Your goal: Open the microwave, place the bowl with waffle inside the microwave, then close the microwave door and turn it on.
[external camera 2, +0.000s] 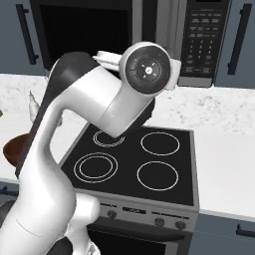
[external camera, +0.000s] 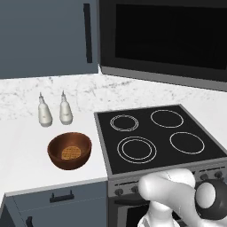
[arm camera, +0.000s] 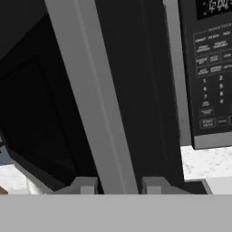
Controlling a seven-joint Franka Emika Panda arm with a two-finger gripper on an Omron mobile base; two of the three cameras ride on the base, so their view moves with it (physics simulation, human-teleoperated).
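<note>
The black microwave (external camera: 164, 40) hangs above the cooktop, with its control panel (arm camera: 210, 81) at the right. The microwave door (arm camera: 90, 90) stands slightly ajar, with a dark gap between its grey free edge and the panel. My gripper (arm camera: 120, 186) is raised to that edge, open, one fingertip (arm camera: 84, 186) on each side of it with only thin gaps. In the right base view my wrist (external camera 2: 148, 68) hides the hand. The dark-brown bowl (external camera: 71, 165) sits on the counter left of the cooktop, and the golden waffle (external camera: 70, 153) lies in its bottom.
The four-ring cooktop (external camera: 155, 135) lies directly below the microwave. Two white bottles (external camera: 44, 113) (external camera: 65, 110) stand behind the bowl by the marble wall. A blue-grey cabinet with a black handle (external camera: 87, 33) adjoins the microwave's left side. White counter (external camera 2: 224, 164) runs right of the stove.
</note>
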